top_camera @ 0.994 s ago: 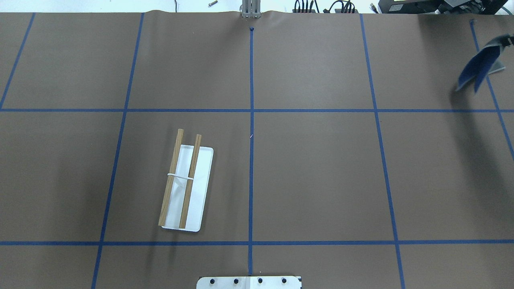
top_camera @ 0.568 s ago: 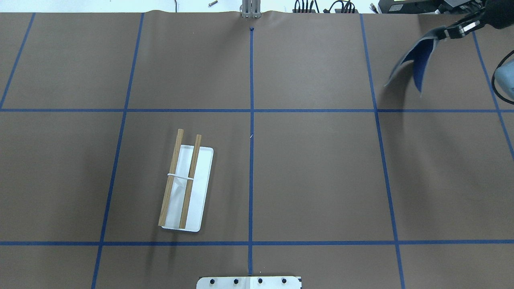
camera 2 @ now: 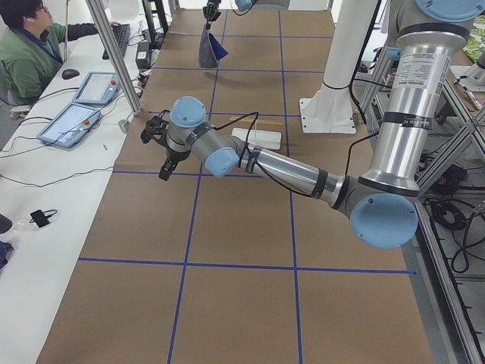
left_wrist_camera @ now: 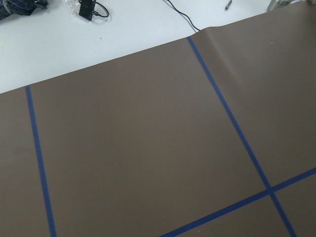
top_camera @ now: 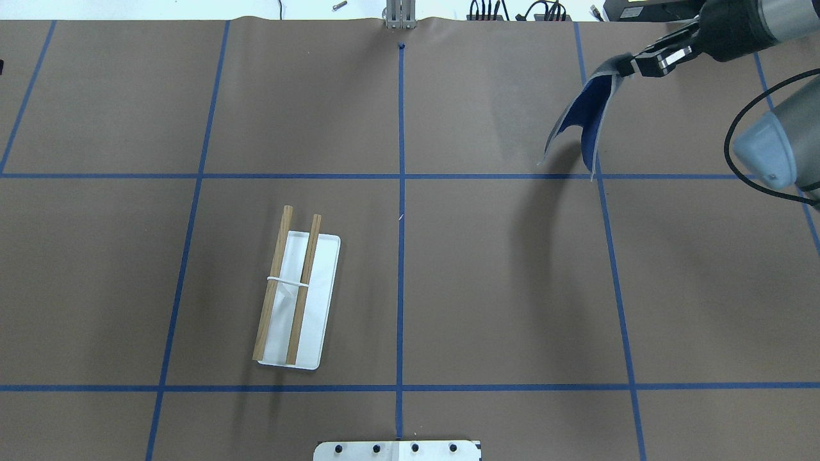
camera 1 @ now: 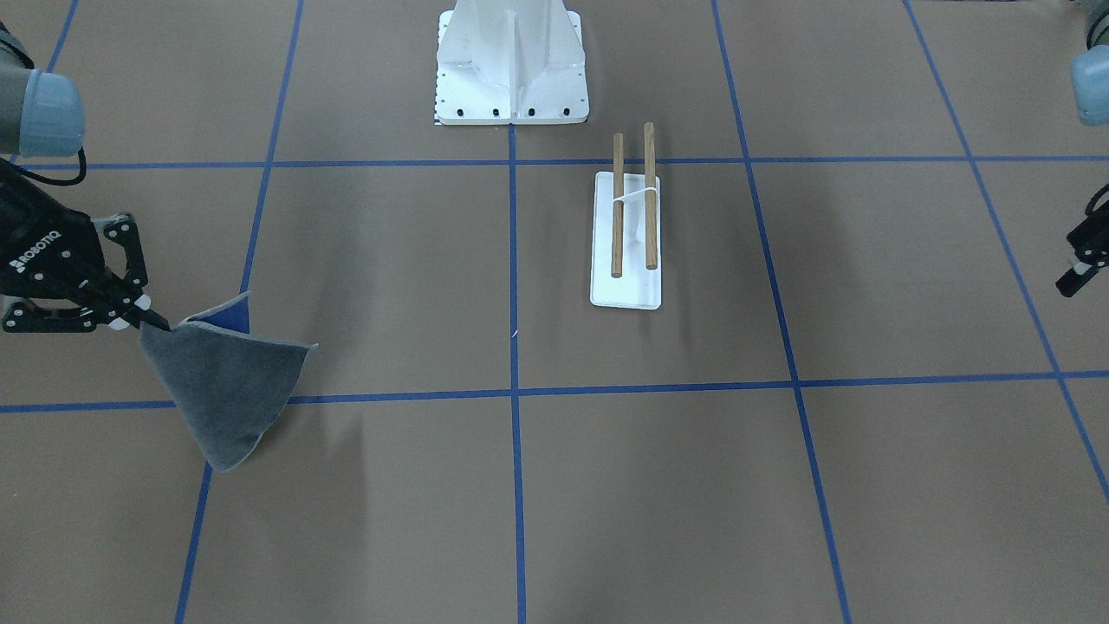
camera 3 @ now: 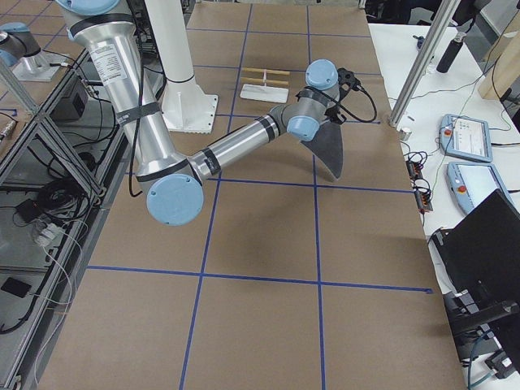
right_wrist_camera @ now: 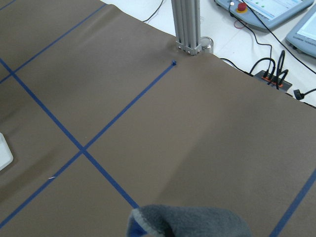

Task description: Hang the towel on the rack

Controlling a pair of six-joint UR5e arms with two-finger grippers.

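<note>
You've got a table [top_camera: 500, 288] covered in brown paper w/ blue tape [top_camera: 400, 128] marking a grid. The white bolted pedestal [camera 1: 511, 61] sits at the robot side on the ctr line. At the far edge you can see an aluminium post [right_wrist_camera: 186, 24] and white bench w/ cables behind it. In the left side view an operator [camera 2: 30, 45] sits at that bench next to two tablets [camera 2: 95, 87].

R gripper [top_camera: 631, 63]: fingers closed tight on one corner of the towel [top_camera: 586, 112], nothing else touched. The towel hangs free above the table's far right part, grey outside, blue inside, folded loosely on itself. It's well apart from the rack [top_camera: 323, 301], which stands on the robot's left half, near side, just left of the ctr line.

L gripper [camera 1: 1074, 282]: out over the left end of the table, nothing in it; the fingers are wide open.
</note>
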